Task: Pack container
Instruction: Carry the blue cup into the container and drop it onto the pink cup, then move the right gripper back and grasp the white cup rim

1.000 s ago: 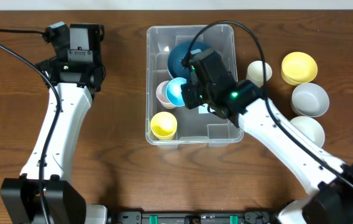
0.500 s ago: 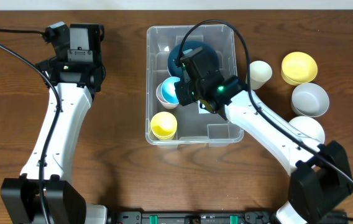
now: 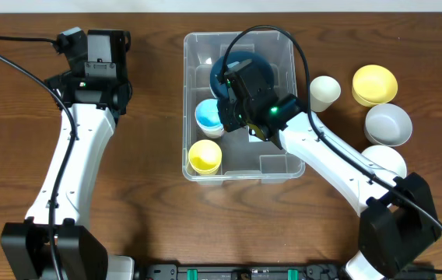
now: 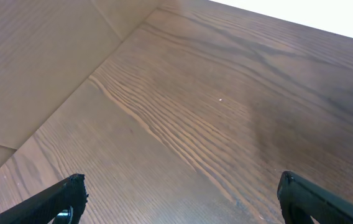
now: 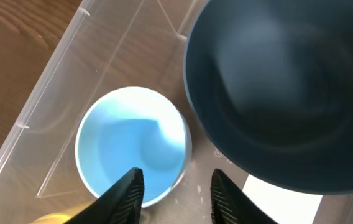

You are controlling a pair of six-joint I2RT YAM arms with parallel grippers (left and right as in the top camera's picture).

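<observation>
Three vessels are counted in the container (image 3: 240, 165), upper centre: one dark bowl (image 5: 276, 93), one blue cup (image 3: 207, 117), one yellow cup (image 3: 205, 155); the right gripper (image 5: 176, 193) is spread astride the blue cup's rim, seemingly without touching, and the left gripper (image 4: 179, 199) is gaped wide at upper left.

Overhead and close right wrist share container (image 3: 279, 66).

The container (image 3: 283, 62) is a big clear plastic box. It is a rectangle with round corners and a thick rim. It sits flat on the table (image 3: 151, 218), near the middle, with its open top up. You can see the wood through its wall. Its floor has bumpy lines and a white label (image 5: 282, 185).
</observation>
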